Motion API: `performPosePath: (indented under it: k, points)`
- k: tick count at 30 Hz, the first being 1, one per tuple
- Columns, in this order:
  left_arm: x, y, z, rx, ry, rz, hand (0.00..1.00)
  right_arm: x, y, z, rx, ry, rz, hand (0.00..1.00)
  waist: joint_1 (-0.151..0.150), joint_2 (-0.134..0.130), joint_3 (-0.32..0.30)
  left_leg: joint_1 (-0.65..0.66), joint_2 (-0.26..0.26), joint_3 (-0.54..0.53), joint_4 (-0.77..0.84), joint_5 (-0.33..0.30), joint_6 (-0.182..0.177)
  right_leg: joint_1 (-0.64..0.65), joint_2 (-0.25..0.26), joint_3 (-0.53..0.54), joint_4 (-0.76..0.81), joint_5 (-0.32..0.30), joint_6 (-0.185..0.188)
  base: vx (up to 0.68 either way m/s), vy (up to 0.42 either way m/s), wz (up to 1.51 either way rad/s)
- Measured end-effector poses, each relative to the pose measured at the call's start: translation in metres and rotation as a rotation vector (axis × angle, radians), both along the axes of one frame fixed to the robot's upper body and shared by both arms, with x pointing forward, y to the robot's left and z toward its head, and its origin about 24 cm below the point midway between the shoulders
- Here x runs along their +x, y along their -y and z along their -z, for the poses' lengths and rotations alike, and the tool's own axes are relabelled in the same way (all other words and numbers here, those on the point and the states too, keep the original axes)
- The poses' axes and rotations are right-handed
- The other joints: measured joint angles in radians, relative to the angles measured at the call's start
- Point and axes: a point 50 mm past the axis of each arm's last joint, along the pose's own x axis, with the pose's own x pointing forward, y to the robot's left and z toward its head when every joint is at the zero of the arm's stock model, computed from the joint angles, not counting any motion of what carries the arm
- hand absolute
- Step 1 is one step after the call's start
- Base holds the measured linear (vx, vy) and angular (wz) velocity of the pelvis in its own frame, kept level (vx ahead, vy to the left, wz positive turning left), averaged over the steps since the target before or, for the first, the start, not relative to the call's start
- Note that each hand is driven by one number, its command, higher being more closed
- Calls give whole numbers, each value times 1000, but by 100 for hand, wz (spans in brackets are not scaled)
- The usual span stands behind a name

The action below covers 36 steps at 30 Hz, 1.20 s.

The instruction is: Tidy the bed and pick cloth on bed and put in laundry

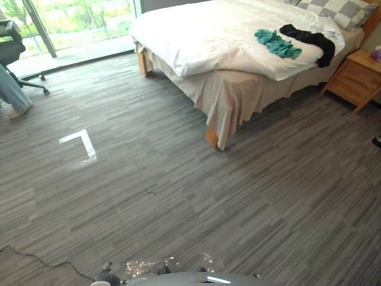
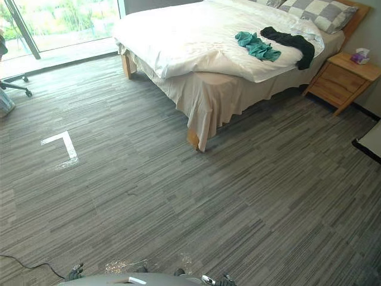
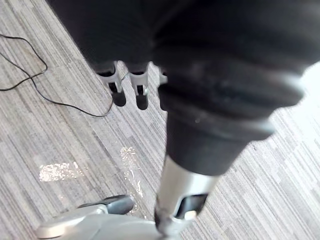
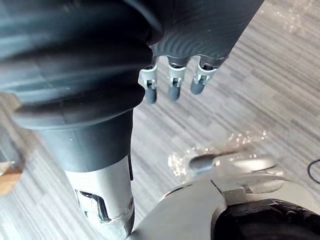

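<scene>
Both hands hang idle above the grey striped carpet floor [image 1: 178, 196]. The left hand [image 3: 119, 89] has slack, straight fingers with nothing in them, and the right hand [image 4: 172, 84] is just as relaxed and empty. Well away from either set of fingertips, on the white-quilted wooden bed [image 1: 196, 36], a crumpled teal cloth [image 1: 278, 44] lies just beside a long black cloth [image 1: 311, 40]. Both look light, limp and unlikely to slip. I'd pinch each at a bunched fold near its middle, so less of it trails.
</scene>
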Motion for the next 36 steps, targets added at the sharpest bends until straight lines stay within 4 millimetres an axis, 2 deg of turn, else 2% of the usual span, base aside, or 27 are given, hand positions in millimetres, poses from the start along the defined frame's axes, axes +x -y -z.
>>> performPosePath:
  k: [6,20,23,26,28,29,30,31,33,35,36]
  points:
    - [14,4,-2,-8,27,68,0,7,-1,-1,1,16,-5,0,-6,-2,2,0,3,5,0,1,-2,-1,1,0,0,0,0,-25,-14,-2]
    - [17,4,-2,-6,34,81,0,8,-1,-1,1,20,-6,0,-13,-3,5,-5,10,52,0,-15,-8,-23,4,39,16,0,5,-58,-15,-9]
    - [18,3,-3,-6,36,81,0,12,0,-2,1,29,-3,0,-18,-1,6,-19,20,108,0,-31,-6,-97,15,99,92,-26,-1,12,7,-63]
    - [24,0,-5,-3,50,87,0,22,-2,-3,5,58,-8,0,-23,-13,33,-21,24,180,3,-46,-11,-220,19,136,281,-94,1,76,-7,-73]
    - [29,-1,-6,-5,59,91,0,28,-2,-5,5,79,10,0,-32,-12,57,-7,33,216,7,-52,-9,-287,6,44,394,-117,13,77,-36,-55]
    - [31,-1,-6,-5,64,91,0,32,-2,-6,6,100,37,0,-41,-4,76,13,40,229,7,-59,-14,-312,-23,-68,460,-146,-2,117,-42,-43]
    - [31,-1,-6,-6,66,85,0,33,0,-7,5,108,62,0,-49,0,78,32,54,243,7,-75,-33,-323,-43,-135,481,-166,-11,138,-47,-42]
    - [32,0,-6,-7,68,85,0,31,1,-7,4,106,74,0,-51,3,79,41,67,247,8,-83,-45,-327,-45,-157,479,-171,-13,182,-67,-30]
    - [46,6,-9,-21,104,86,0,31,5,-7,0,110,104,0,-58,23,91,49,153,251,42,-122,-100,-366,-40,-222,442,-171,-10,236,-115,-14]
    - [55,14,-10,-44,129,81,0,30,7,-7,0,112,124,0,-58,41,106,54,233,256,83,-156,-140,-423,-41,-237,405,-135,11,305,-193,-17]
    - [58,20,-10,-59,139,76,0,28,7,-7,1,110,130,0,-63,44,112,72,268,265,92,-172,-166,-468,-61,-245,377,-97,18,368,-256,-19]
